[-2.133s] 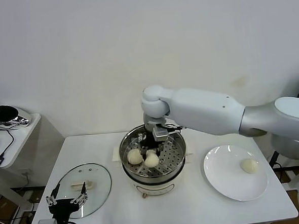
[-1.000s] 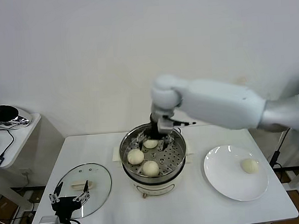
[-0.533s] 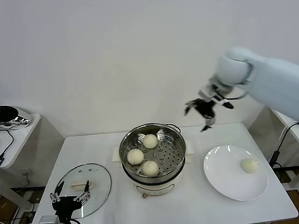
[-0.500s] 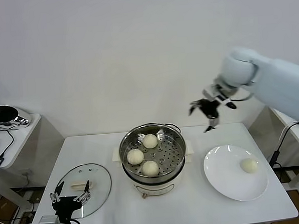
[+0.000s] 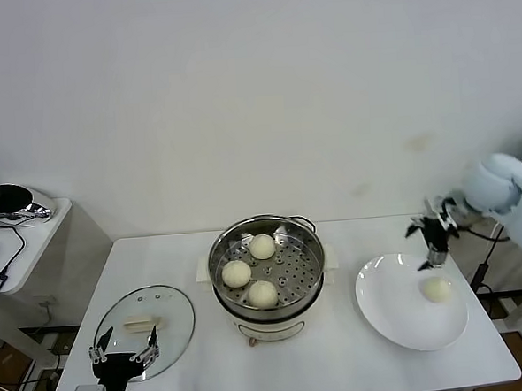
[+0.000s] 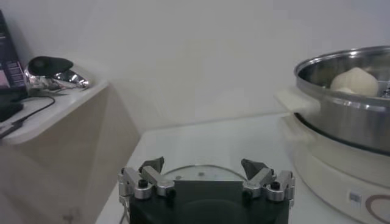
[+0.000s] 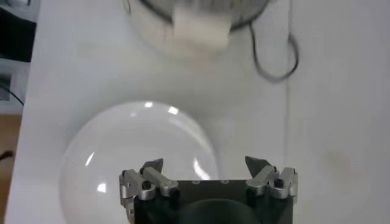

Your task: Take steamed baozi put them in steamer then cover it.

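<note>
— Fingers first: how do ours stand?

— On the right gripper [image 5: 434,238] they are spread wide with nothing between them; the wrist view shows the same gap over the white plate [image 7: 91,158]. The gripper hangs above the far rim of the plate [image 5: 379,317], just beyond the last baozi [image 5: 436,289] lying there. The left gripper [image 5: 122,362] waits well above the near edge of the bench [image 5: 342,368], fingers also open and empty, just in front of the cover [image 5: 143,321].

— And the other buns?

— Three baozi [image 5: 262,247] sit on the perforated tray inside the steamer [image 5: 267,268], which stands at the middle of the bench, between plate and cover. The cover lies flat to the steamer's left.

— How do we expect that last bun to handle?

— We judge it light and soft, with a smooth skin that dents easily. We would take it across its widest part, fingers low on either side, closing only until it stops slipping. A hard squeeze would likely crush or tear it.

— The cover?

— Glass with a metal rim, so heavier, stiff and breakable. We would grip the cream handle [image 5: 141,324] at its centre, across its narrow side, and keep it level. The rim looks too slick and flat against the bench to hold.
</note>
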Tool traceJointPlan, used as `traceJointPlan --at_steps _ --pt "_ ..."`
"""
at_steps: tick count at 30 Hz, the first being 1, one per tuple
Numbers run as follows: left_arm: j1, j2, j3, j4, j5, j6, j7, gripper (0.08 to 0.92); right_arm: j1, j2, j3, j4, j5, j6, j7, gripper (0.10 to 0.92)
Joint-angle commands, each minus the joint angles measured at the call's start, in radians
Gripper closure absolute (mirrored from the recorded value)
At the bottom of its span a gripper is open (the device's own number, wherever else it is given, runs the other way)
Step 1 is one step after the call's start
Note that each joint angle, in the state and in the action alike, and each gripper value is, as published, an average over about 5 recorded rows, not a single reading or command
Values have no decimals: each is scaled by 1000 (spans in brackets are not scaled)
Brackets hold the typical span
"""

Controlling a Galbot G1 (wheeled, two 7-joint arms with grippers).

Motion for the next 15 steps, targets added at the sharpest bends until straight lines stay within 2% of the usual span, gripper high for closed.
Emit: traceJointPlan --at_steps 1,15 --pt "10 -5 9 5 24 0 -1 177 -349 -30 249 -58 -155 -22 39 203" --pt "11 -7 6 9 37 -4 -5 177 -284 61 185 -159 -214 67 116 203"
